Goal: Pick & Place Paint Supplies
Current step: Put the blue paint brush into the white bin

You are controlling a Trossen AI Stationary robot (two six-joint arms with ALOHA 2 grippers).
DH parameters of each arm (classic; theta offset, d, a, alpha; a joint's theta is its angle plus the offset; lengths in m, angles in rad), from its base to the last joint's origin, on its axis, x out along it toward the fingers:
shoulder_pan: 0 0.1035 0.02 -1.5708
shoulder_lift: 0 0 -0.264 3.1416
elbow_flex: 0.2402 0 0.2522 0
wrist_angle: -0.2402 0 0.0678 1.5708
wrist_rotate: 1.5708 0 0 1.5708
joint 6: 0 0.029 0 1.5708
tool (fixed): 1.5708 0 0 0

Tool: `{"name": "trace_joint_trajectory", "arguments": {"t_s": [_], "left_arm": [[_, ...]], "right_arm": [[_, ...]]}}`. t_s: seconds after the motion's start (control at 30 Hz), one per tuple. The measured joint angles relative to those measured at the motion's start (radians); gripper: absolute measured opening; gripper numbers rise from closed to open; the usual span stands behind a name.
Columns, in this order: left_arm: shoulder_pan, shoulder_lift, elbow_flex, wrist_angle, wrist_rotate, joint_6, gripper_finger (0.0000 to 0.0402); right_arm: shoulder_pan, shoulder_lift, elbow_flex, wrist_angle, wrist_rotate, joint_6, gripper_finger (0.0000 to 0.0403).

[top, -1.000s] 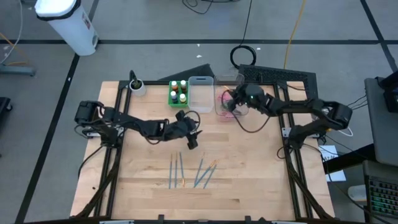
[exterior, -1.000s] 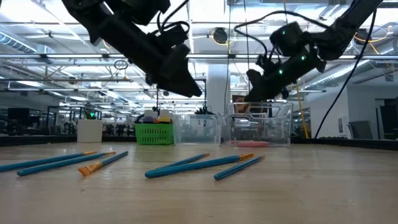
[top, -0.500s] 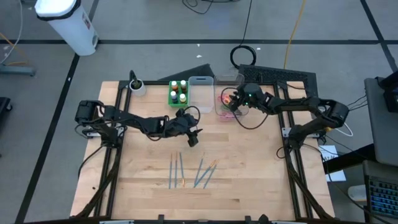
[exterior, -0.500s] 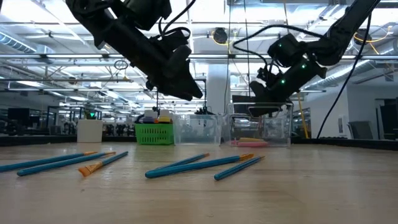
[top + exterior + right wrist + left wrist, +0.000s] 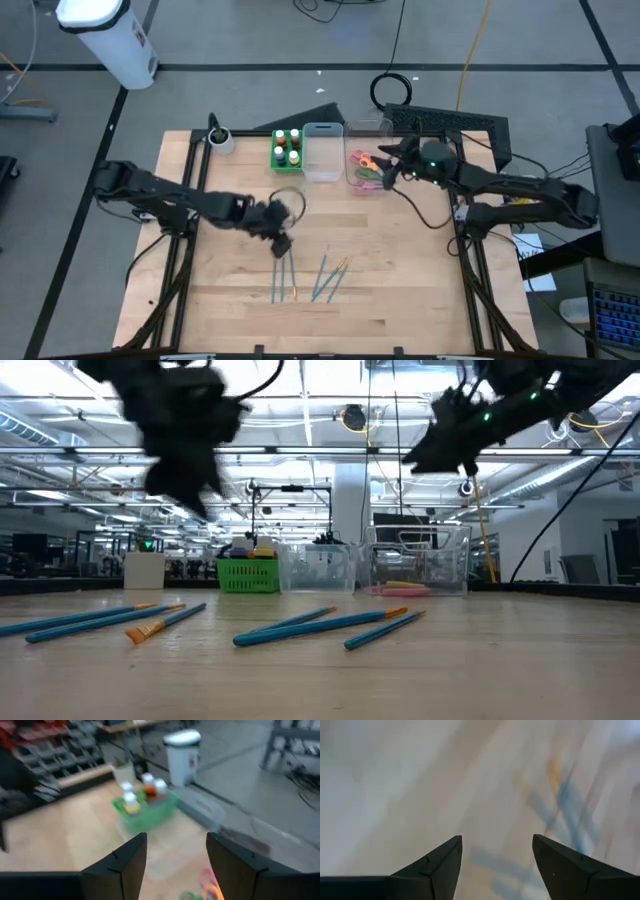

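Observation:
Several blue-handled brushes (image 5: 310, 278) lie flat on the wooden table near its middle, also visible in the low view (image 5: 320, 624). My left gripper (image 5: 281, 246) hovers open just above their far ends, pointing steeply down (image 5: 496, 837), with nothing between its fingers. White-capped paint bottles (image 5: 287, 147) stand in the green tray (image 5: 275, 158) at the far edge. Pink, green and orange scissors (image 5: 363, 163) lie in a clear bin (image 5: 368, 128). My right gripper (image 5: 386, 170) hangs open, raised beside that bin on its right side, pointing nearly level (image 5: 176, 835).
Another clear bin (image 5: 322, 150) stands between the green tray and the scissors bin. A white cup (image 5: 218, 138) sits at the far left of the table. The table's near half around the brushes is bare wood. A white waste bin (image 5: 110, 35) stands on the floor beyond.
My left gripper has swung toward the table's near edge and leftward, to above the brushes' far ends, turning and tipping further down. My right gripper has opened, risen and drawn back from over the scissors bin toward the table's right edge; the scissors now lie uncovered in the bin.

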Motion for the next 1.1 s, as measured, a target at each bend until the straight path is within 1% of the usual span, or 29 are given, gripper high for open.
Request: {"name": "trace_joint_trajectory", "arguments": {"t_s": [0.07,0.17,0.23,0.3,0.43,0.53,0.6,0.7,0.77,0.87,0.97,1.1], "left_arm": [[-0.054,0.013,-0.001,-0.112,-0.004,-0.107,0.0251],[-0.103,0.049,-0.001,-0.180,-0.084,-0.301,0.0251],[-0.116,0.076,-0.001,-0.185,-0.123,-0.411,0.0251],[-0.125,0.111,-0.001,-0.171,-0.120,-0.485,0.0250],[-0.139,0.196,-0.001,-0.152,-0.109,-0.566,0.0250],[-0.137,0.263,0.000,-0.157,-0.075,-0.623,0.0250],[-0.132,0.290,0.004,-0.160,-0.057,-0.660,0.0250],[-0.124,0.309,0.005,-0.168,-0.039,-0.677,0.0242],[-0.121,0.309,0.005,-0.170,-0.040,-0.681,0.0229],[-0.120,0.307,0.003,-0.184,-0.031,-0.714,0.0194],[-0.127,0.309,0.003,-0.206,-0.030,-0.735,0.0146],[-0.144,0.310,0.001,-0.206,-0.081,-0.794,0.0083]], "right_arm": [[0.034,-0.034,0.001,0.004,0.001,0.004,0.0193],[0.089,-0.060,0.000,-0.022,0.001,0.006,0.0189],[0.123,-0.070,0.000,-0.022,0.001,0.004,0.0186],[0.146,-0.077,0.000,-0.016,0.001,0.000,0.0186],[0.183,-0.080,-0.001,-0.020,0.002,0.008,0.0185],[0.211,-0.079,-0.001,-0.016,0.002,0.010,0.0185],[0.229,-0.079,-0.001,-0.015,0.002,0.036,0.0185],[0.259,-0.079,-0.001,-0.014,0.003,0.062,0.0185],[0.283,-0.079,-0.001,-0.018,0.002,0.065,0.0185],[0.322,-0.079,-0.001,-0.016,0.005,0.090,0.0185],[0.356,-0.079,-0.001,-0.016,0.006,0.094,0.0185],[0.386,-0.079,-0.001,-0.016,0.006,0.094,0.0185]]}}
